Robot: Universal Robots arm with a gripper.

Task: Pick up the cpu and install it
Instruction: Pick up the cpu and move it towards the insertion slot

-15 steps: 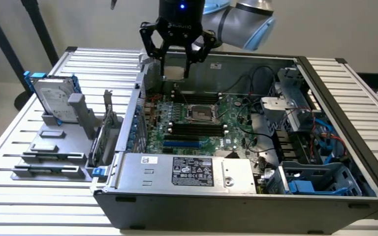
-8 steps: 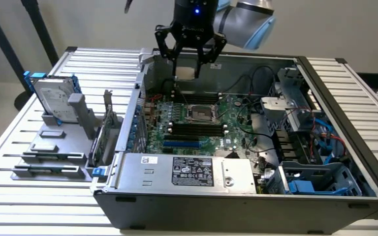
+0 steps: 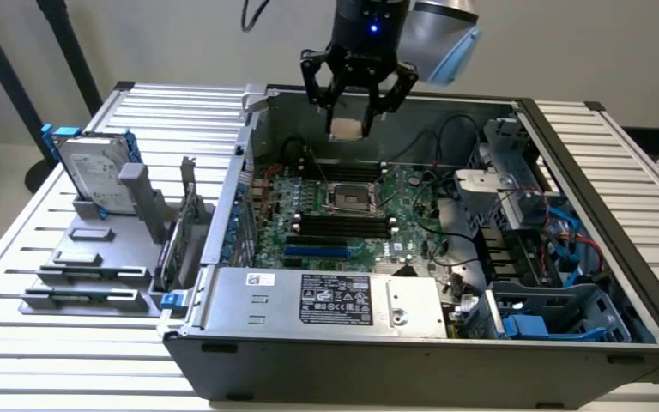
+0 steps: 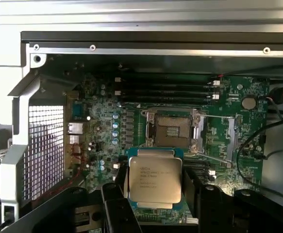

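Slatted metal tabletop [image 3: 9, 287] carried an open computer case [image 3: 421, 365] lying on its side, with the green motherboard [image 3: 398, 202] exposed on its floor. Near the board's middle sat the square processor socket [image 3: 347, 199], uncovered, its contact field bare. Above the floor of the case hung the gripper [image 3: 355, 116], its fingers pinching the cpu [image 4: 155, 180] by two opposite edges, well above the board and not over the socket. In the wrist view the chip faced the camera squarely, silver lid showing. The main risk, as I judged it, lay in alignment: a chip brought down slightly turned, off-centre or tilted could bend the socket's fine contacts. A grip on such thin edges also looked easy to lose, and a drop from that height could damage chip or board. Whether the chip's corner mark matched the socket could not be told.
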